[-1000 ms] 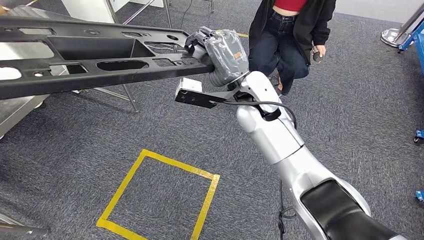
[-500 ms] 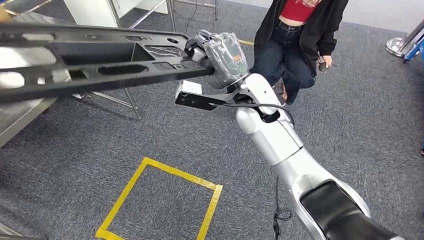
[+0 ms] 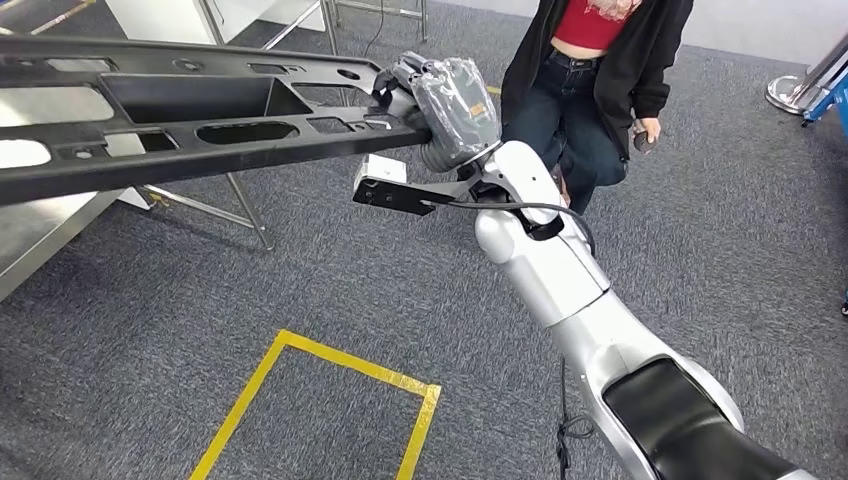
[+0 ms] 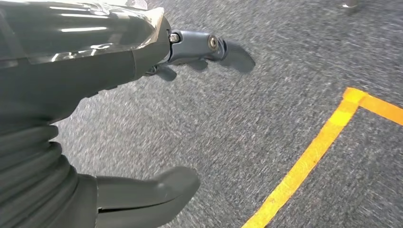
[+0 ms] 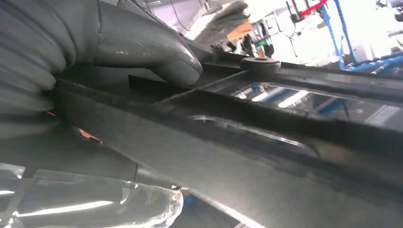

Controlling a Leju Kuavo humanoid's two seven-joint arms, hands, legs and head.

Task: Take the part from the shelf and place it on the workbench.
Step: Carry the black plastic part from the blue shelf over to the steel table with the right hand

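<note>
The right hand [image 3: 445,105] grips one end of the part [image 3: 180,115] — a long black plastic piece with moulded pockets and oval cut-outs — and holds it up in the air, well above the grey carpet floor [image 3: 300,270]. In the head view the part runs from the hand out past the picture's left edge, roughly level, and the hand's fingers [image 3: 395,85] wrap over its top edge. The right wrist view shows the same hold from close behind: the thick grey thumb [image 5: 157,52] presses on the part's upper face while the dark body of the part [image 5: 237,137] stretches away from the hand. Under the far stretch of the part stands a metal tabletop [image 3: 45,225] on thin steel legs [image 3: 240,205]; the part does not touch it. The left hand [image 4: 95,95] hangs over the carpet with nothing in it, its thumb [image 4: 157,190] and dark fingers [image 4: 209,47] spread apart. On the floor below lies a square outline of yellow tape [image 3: 330,400], one corner of which also appears beneath the left hand [image 4: 313,152]. A person [image 3: 600,80] in a black jacket, red top and dark jeans is just beyond the right hand, holding a small dark object — too small to identify.
</note>
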